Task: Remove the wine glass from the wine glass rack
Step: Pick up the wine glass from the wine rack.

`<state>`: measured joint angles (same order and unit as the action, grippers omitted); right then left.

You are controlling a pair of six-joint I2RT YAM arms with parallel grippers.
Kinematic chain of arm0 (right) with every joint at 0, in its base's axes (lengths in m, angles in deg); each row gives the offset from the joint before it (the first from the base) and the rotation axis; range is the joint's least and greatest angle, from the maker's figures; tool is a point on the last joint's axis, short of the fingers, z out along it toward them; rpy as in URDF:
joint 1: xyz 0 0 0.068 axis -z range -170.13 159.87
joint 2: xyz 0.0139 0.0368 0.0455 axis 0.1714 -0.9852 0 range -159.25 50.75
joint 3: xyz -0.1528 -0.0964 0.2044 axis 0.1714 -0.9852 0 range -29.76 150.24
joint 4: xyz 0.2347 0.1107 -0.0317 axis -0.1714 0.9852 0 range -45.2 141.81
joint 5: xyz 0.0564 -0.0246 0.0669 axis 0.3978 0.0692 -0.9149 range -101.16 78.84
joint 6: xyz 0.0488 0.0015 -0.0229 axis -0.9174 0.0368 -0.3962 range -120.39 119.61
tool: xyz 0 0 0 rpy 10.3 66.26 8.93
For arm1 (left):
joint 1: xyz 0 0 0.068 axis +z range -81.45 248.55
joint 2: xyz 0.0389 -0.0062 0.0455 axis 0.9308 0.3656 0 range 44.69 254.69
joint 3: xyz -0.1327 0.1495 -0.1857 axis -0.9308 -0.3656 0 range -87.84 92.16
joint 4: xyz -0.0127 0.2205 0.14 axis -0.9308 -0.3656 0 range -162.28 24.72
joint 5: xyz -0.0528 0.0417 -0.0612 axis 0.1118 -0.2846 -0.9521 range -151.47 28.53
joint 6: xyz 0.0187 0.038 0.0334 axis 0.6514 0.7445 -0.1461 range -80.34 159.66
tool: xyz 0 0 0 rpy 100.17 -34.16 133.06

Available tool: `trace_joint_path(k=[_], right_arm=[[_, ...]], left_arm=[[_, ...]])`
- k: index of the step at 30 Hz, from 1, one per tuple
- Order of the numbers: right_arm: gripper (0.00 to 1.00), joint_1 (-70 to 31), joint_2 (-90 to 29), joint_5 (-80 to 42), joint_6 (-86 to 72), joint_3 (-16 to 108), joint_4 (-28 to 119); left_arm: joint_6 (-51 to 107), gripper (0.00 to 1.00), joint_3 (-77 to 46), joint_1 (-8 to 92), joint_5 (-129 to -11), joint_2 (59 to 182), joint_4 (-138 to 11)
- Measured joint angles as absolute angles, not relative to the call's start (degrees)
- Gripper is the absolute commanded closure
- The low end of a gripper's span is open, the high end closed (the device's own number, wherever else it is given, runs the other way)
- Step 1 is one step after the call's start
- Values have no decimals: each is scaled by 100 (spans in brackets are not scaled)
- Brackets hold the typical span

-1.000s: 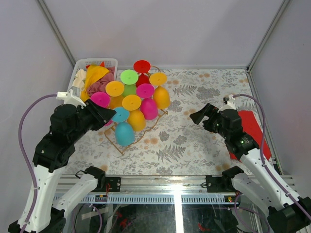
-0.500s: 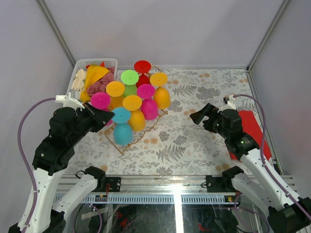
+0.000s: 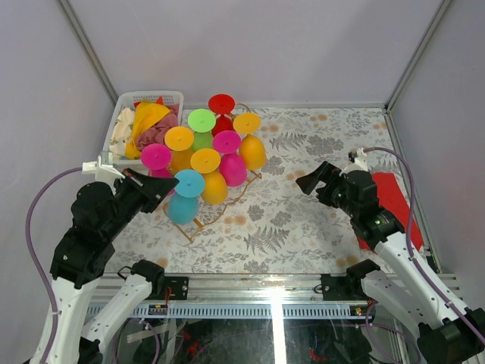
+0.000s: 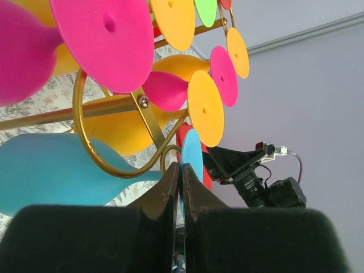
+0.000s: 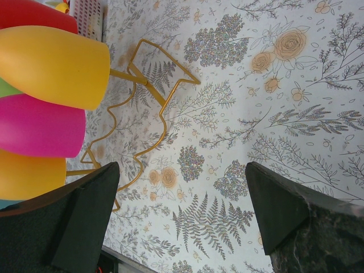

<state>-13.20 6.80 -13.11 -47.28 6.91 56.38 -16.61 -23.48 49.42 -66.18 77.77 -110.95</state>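
The gold wire wine glass rack (image 3: 229,199) stands left of the table's middle, hung with several coloured plastic wine glasses. The blue wine glass (image 3: 180,208) hangs at the rack's near end, foot up. My left gripper (image 3: 164,189) is shut on the thin edge of the blue glass's round foot (image 4: 192,154). In the left wrist view the jaws (image 4: 182,173) pinch the foot just past a curled scroll of the rack (image 4: 114,105), and the blue bowl (image 4: 51,170) lies to the left. My right gripper (image 3: 310,182) is open and empty, right of the rack (image 5: 153,108).
Pink, orange, green and red glasses (image 3: 205,160) fill the rest of the rack. A white plastic basket (image 3: 121,111) with cloths sits at the back left. A red cloth (image 3: 394,199) lies at the right edge, under the right arm.
My left arm has drawn back toward the near left. The blue glass's bowl has shifted a little left with it. The right arm has not moved.
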Motion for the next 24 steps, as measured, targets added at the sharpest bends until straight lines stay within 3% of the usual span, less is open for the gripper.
trace_joint_path(k=[24], right_arm=[[0, -1320, 925, -1421, -4632, 691, 5605]], left_arm=[[-1930, 100, -2552, 4942, -7824, 7602, -10832]])
